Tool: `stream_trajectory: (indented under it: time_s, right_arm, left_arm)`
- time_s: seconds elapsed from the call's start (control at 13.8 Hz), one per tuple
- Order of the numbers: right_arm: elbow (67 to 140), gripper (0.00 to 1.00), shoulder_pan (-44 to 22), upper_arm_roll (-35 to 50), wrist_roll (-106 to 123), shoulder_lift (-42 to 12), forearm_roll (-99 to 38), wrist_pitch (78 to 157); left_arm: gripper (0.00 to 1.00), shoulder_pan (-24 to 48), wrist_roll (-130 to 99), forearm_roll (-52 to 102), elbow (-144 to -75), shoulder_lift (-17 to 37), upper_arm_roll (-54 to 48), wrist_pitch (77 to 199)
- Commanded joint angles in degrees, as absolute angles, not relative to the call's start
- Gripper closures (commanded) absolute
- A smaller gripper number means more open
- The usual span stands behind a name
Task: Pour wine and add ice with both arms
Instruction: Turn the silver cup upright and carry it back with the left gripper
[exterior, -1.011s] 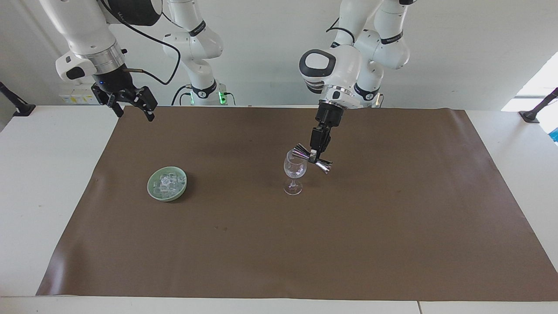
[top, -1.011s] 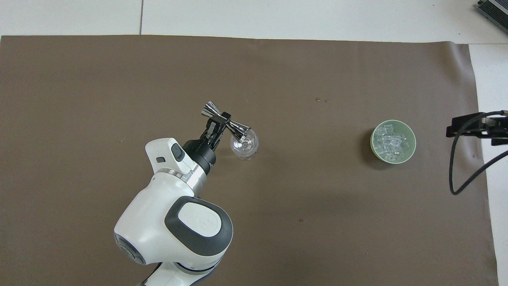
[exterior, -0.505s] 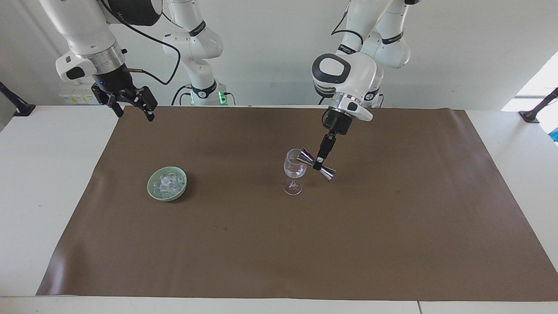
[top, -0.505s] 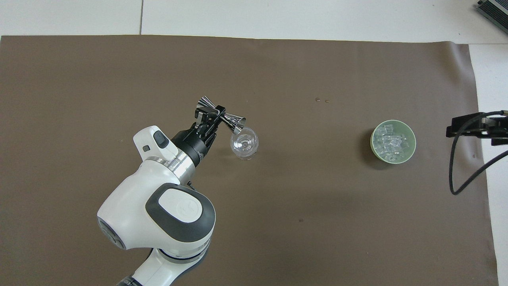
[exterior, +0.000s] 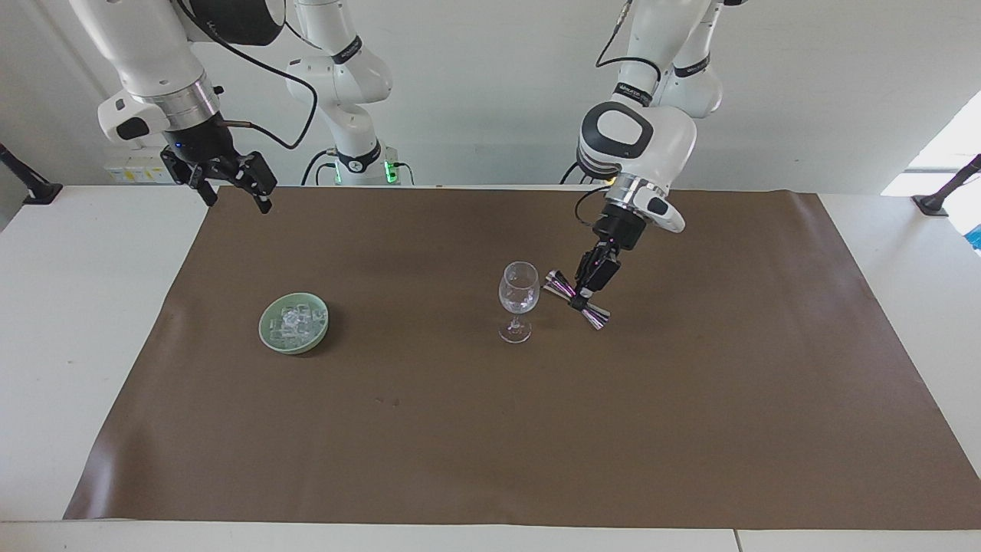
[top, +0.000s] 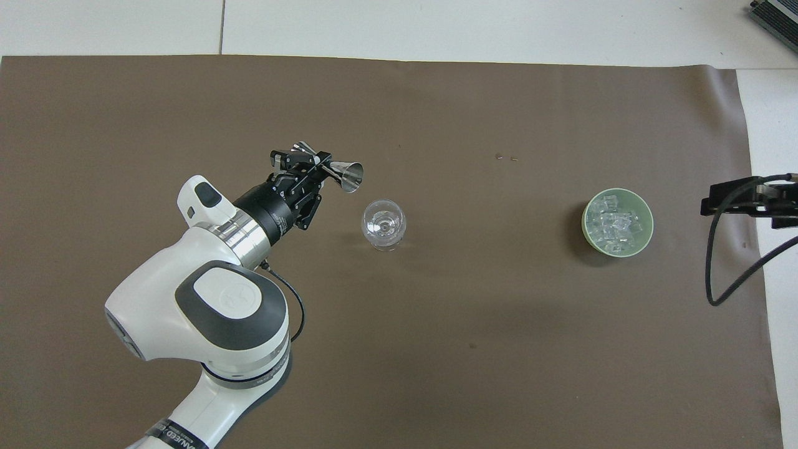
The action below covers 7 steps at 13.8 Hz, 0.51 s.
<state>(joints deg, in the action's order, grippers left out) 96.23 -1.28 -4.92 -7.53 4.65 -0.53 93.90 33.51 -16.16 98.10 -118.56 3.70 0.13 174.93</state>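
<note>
Left end effector (exterior: 588, 292) clamps the tilted jigger (exterior: 576, 298) just right of the wine glass (exterior: 519, 300), mid-frame. Right end effector (exterior: 230, 184) waits open, upper left (ice (exterior: 294, 322) sits in the green dish (exterior: 270, 334), lower left). Risk: swinging jigger clips the glass, toppling it.

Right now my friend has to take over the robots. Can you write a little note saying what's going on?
Left pincer: shut on the metal measuring cup, up in the air beside the wine glass, tilted.
Right pincer: open, empty, waiting over the mat's edge at its own end of the table.
Wine glass stands upright mid-mat. Ice is all in the green dish, toward the right arm's end.
Done: cannot tell whether wine is in the glass.
Left: put down the cup, add ice.
</note>
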Motion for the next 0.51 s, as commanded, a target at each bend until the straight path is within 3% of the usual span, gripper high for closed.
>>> stream_trajectory:
  time_s: [0.0,0.43]
  right_arm:
    - [97.4,0.00,-1.2,-4.7,-8.4,5.7,-0.3,93.9]
    - [97.4,0.00,-1.2,-4.7,-8.4,5.7,-0.3,93.9]
  left_arm:
    - [1.00,29.2,-20.0,98.7,-121.1,1.1,-0.2,169.3]
    - [1.00,22.6,-25.3,98.6,-123.3,0.4,-0.1,162.3]
